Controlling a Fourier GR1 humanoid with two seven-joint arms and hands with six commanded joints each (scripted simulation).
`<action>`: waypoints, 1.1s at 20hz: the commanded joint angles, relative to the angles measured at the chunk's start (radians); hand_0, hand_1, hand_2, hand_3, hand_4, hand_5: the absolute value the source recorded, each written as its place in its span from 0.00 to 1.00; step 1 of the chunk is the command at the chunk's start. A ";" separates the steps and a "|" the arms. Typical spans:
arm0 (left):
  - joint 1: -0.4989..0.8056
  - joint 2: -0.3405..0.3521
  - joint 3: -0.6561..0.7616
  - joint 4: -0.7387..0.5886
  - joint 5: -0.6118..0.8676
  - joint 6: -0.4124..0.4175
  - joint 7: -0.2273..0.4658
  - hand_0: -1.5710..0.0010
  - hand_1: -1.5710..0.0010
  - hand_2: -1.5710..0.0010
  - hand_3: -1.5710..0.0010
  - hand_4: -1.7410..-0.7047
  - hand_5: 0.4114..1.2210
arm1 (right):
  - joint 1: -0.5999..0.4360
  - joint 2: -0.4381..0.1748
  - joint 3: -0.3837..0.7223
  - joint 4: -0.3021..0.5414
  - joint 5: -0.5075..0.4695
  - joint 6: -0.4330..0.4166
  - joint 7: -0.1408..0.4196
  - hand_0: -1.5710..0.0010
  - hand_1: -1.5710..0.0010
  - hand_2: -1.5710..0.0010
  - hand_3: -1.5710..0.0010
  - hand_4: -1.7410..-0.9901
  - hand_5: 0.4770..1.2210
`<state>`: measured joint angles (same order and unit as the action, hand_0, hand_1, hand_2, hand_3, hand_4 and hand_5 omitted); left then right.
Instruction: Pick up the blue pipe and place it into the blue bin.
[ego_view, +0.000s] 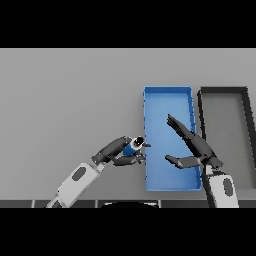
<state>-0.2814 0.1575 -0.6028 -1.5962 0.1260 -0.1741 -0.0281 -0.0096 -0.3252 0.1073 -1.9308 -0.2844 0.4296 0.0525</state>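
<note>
The blue pipe (133, 147) is a short blue piece with a white end, held just left of the blue bin's near-left wall. My left hand (117, 151) is shut on it, fingers and thumb curled round its sides. The blue bin (168, 91) is a shallow rectangular tray right of centre. My right hand (195, 146) hovers open over the bin's right half, fingers straight and pointing to the far left, thumb spread, holding nothing.
A dark grey bin (222, 90) stands directly right of the blue bin, its right side cut off by the view's edge. Grey table (65, 100) spreads to the left and beyond both bins.
</note>
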 joint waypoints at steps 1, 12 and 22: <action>0.001 -0.003 0.000 0.000 0.002 -0.001 0.001 0.00 0.00 0.00 0.08 0.01 1.00 | -0.023 -0.014 0.017 -0.016 -0.013 0.013 0.038 1.00 1.00 1.00 1.00 0.61 0.06; -0.005 -0.014 0.004 0.009 -0.014 -0.007 0.008 0.00 0.00 0.00 0.08 0.01 1.00 | -0.321 -0.023 0.173 -0.039 -0.098 0.117 0.214 1.00 1.00 1.00 1.00 0.61 0.07; -0.010 -0.006 0.026 0.029 0.020 -0.067 -0.006 0.00 0.00 0.00 0.04 0.01 1.00 | -0.498 0.103 0.248 0.124 -0.073 0.141 0.293 1.00 1.00 0.98 1.00 0.69 0.05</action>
<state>-0.2908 0.1510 -0.5768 -1.5671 0.1473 -0.2431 -0.0329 -0.5072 -0.2223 0.3553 -1.8068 -0.3573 0.5702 0.3466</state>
